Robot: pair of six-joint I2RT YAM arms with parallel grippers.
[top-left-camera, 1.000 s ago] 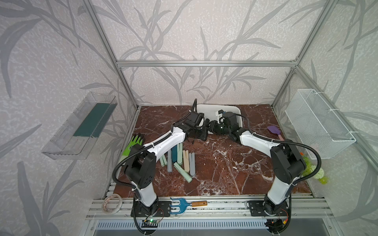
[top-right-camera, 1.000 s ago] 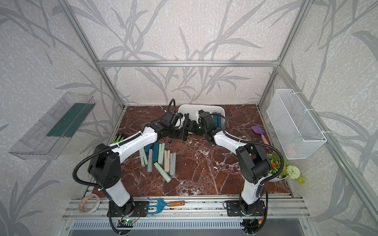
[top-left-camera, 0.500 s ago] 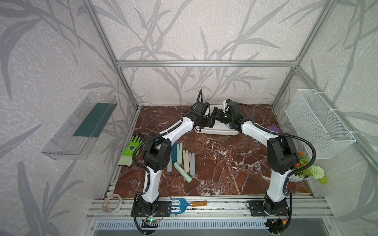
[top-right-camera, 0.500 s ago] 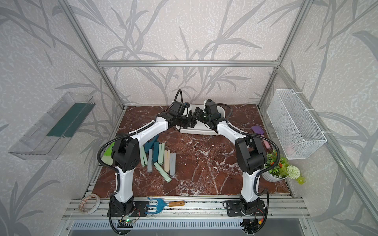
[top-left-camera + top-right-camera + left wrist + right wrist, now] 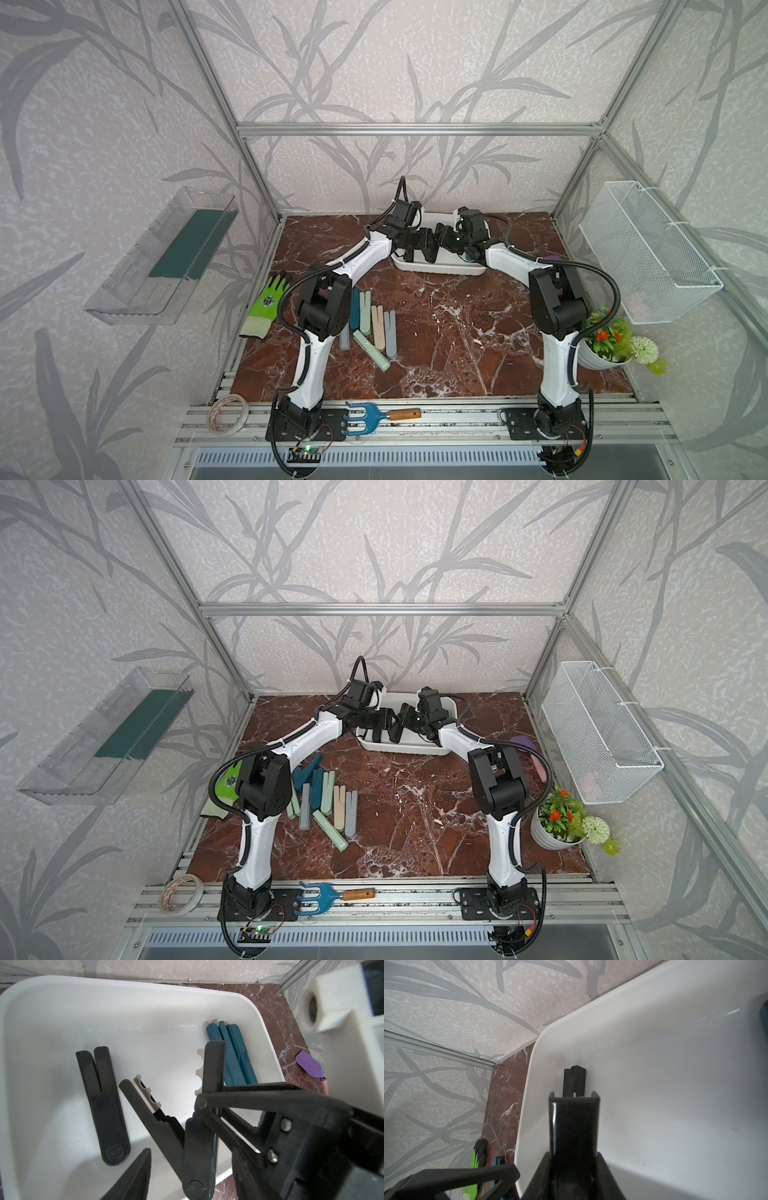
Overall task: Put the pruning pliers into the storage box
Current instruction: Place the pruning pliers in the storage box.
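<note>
A: State of left gripper [image 5: 173, 1126]?
B: Jaws parted above the storage box [image 5: 440, 269], which sits upper centre in both top views. A black plier [image 5: 199, 1147], toothed blade out, sits between them; clear gap at the lower-left finger [image 5: 135, 1176].
A: Box contents, left to right?
B: closed black plier [image 5: 101, 1105], half-open black one [image 5: 149, 1113], teal pliers [image 5: 234, 1055] at the right wall.
A: And right gripper [image 5: 525, 1169]?
B: Its tips stand close together, black bar [image 5: 574, 1126] just ahead. Clamped or not: cannot tell.
A: Outside the box?
B: loose pliers [image 5: 374, 328] on the table [image 5: 457, 324], lower centre-left.
</note>
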